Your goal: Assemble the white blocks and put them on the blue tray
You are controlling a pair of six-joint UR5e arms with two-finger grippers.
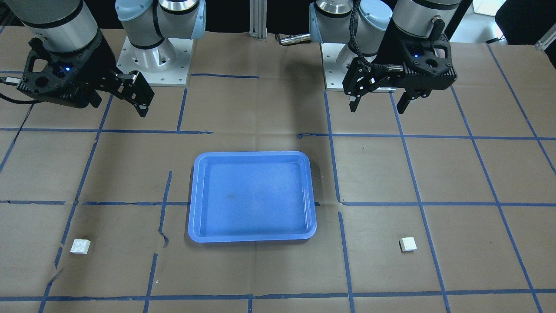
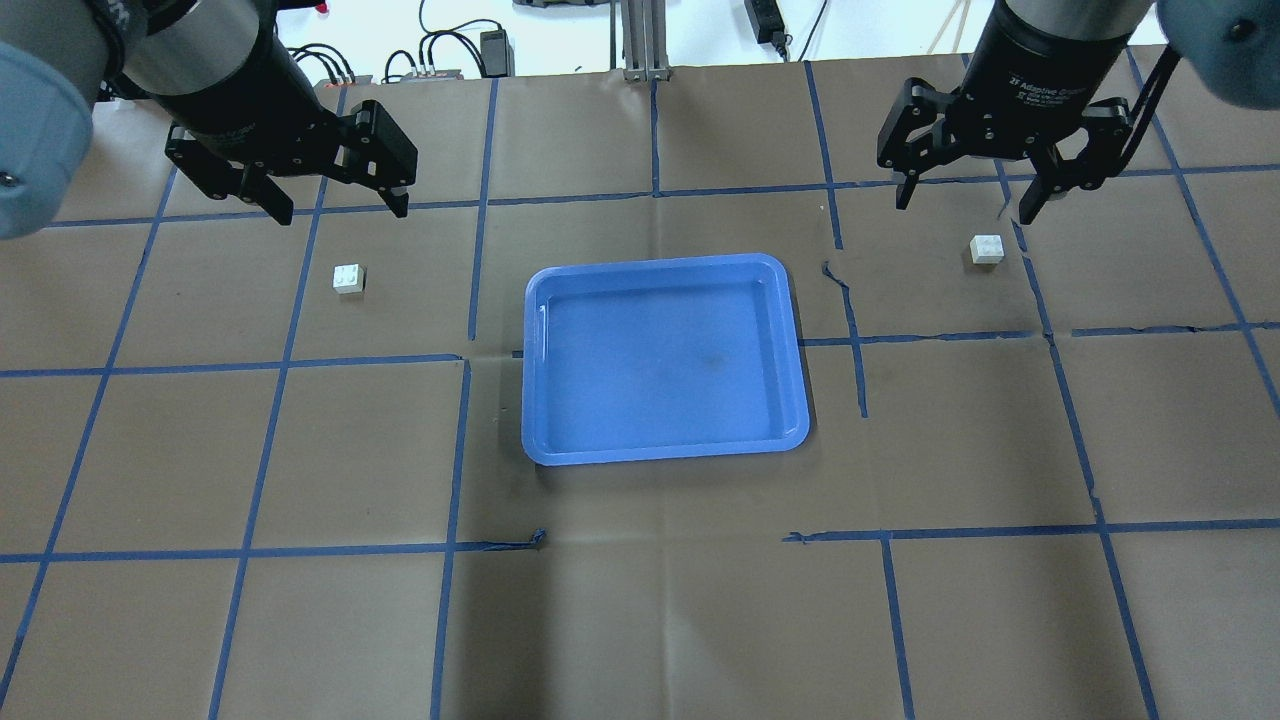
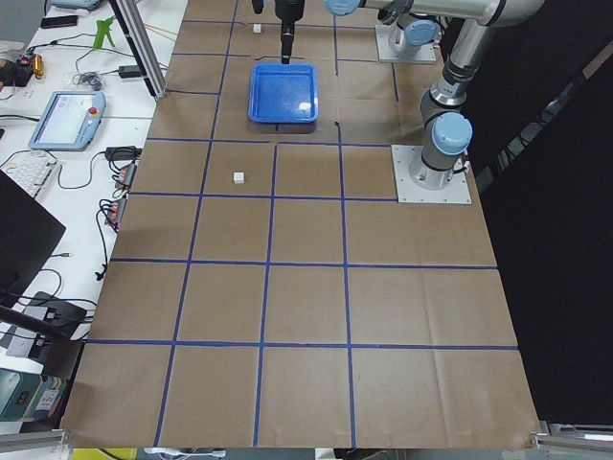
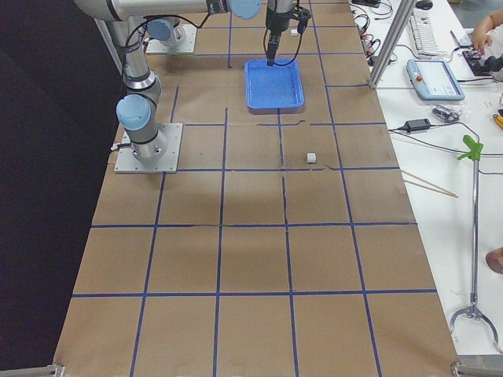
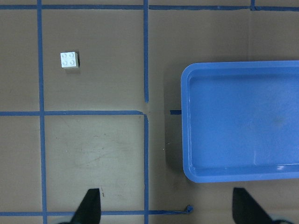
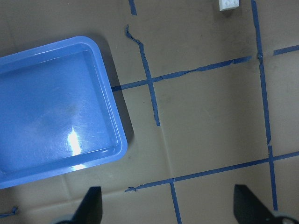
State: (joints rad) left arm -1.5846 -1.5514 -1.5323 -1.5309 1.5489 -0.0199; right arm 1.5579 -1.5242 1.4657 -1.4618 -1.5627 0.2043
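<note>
Brown paper crossed by a grid of blue tape (image 2: 280, 366) covers the table (image 2: 640, 620), and the blue tray (image 2: 660, 360) sits flat near its middle with nothing in it. The two blocks lie apart on the paper, both outside the tray with their studs up. The left white block (image 2: 348, 278) rests well off the tray's left side, and the right white block (image 2: 986, 248) well off its right side. The left gripper (image 2: 342, 210) hangs above the table on the left, jaws spread wide and holding nothing. Its wrist camera shows the left white block (image 5: 69, 60) and the tray's corner (image 5: 243, 135) below. The right gripper (image 2: 962, 207) hangs on the other side, jaws likewise spread and bare. Its wrist view catches the right white block (image 6: 229, 4) at the top edge.
</note>
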